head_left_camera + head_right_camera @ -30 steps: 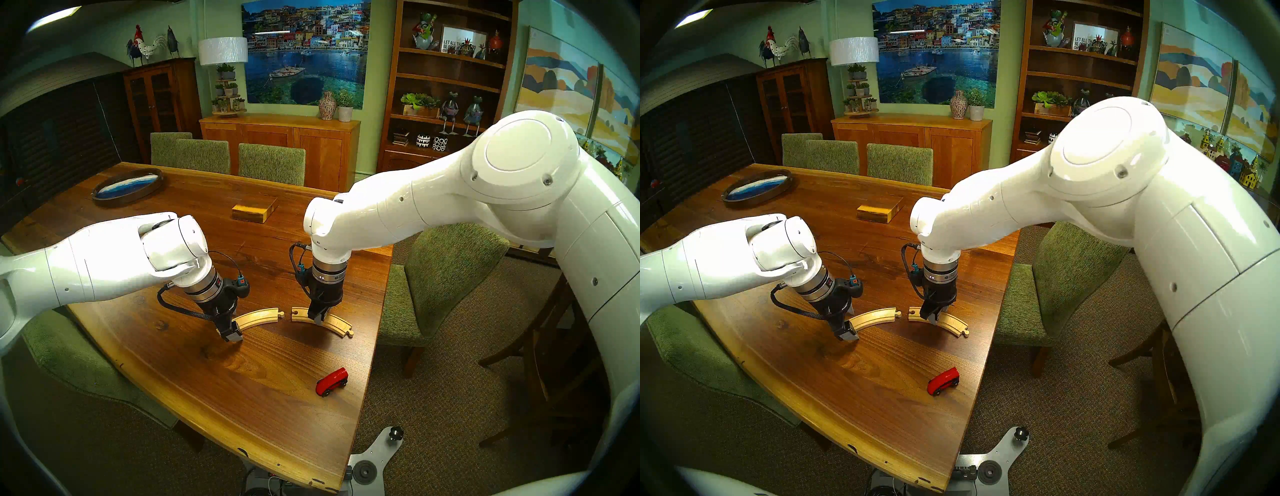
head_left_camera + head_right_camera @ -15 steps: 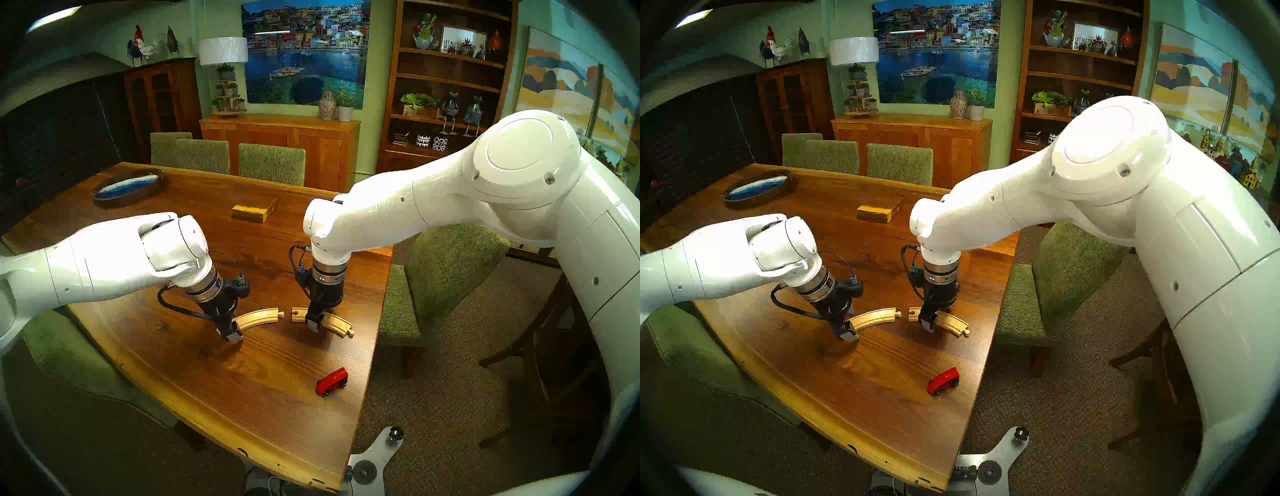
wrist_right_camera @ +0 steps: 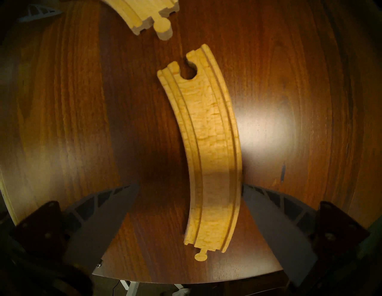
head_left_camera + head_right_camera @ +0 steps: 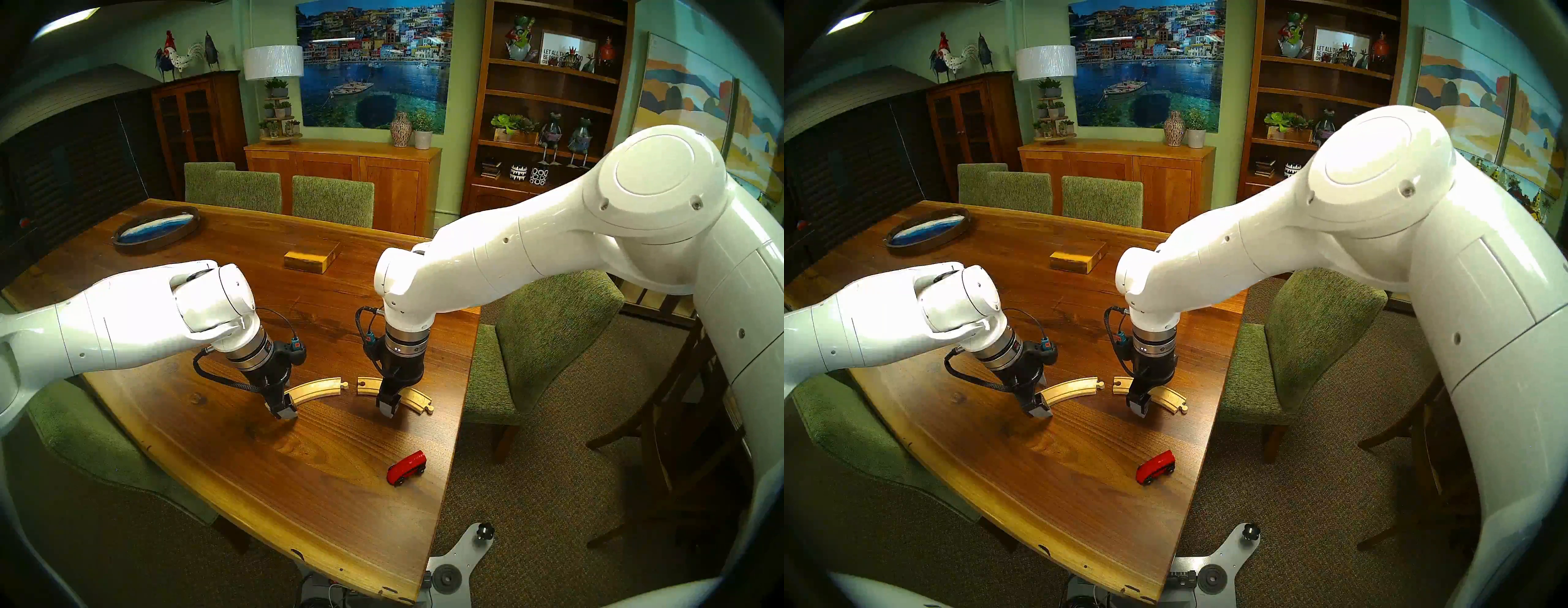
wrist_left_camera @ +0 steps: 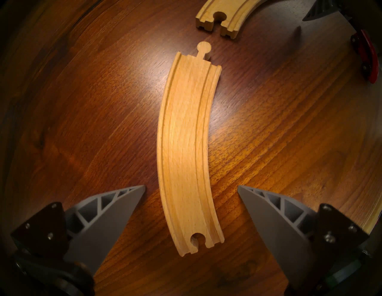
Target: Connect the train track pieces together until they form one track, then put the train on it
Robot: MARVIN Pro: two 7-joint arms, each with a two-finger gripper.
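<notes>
Nearest the table's front corner: the train, small, glossy red, dark wheels, lying on the bare wood of the table, well apart from both arms. Behind it, mid-table: two curved pale wooden sections with twin grooves, lying flat and forming a broken arc. The left track piece shows its round peg toward the centre; the right track piece shows its hole end facing that peg; a narrow gap of bare table separates the two, so they are not joined. The left gripper hangs tilted over the outer end of the left track piece, grey fingers spread wide on either side of the wood in the left wrist view, touching nothing and holding nothing. The right gripper points straight down over the middle of the right track piece, fingers likewise spread; in the right wrist view one finger stands just beside the piece's edge, contact not certain, the other well clear; nothing is gripped. Farther back, centre: a rectangular yellowish wooden block. Far left of the tabletop: an oval dark-rimmed tray with a blue and white inlay. Beyond the far edge: green upholstered chairs.
</notes>
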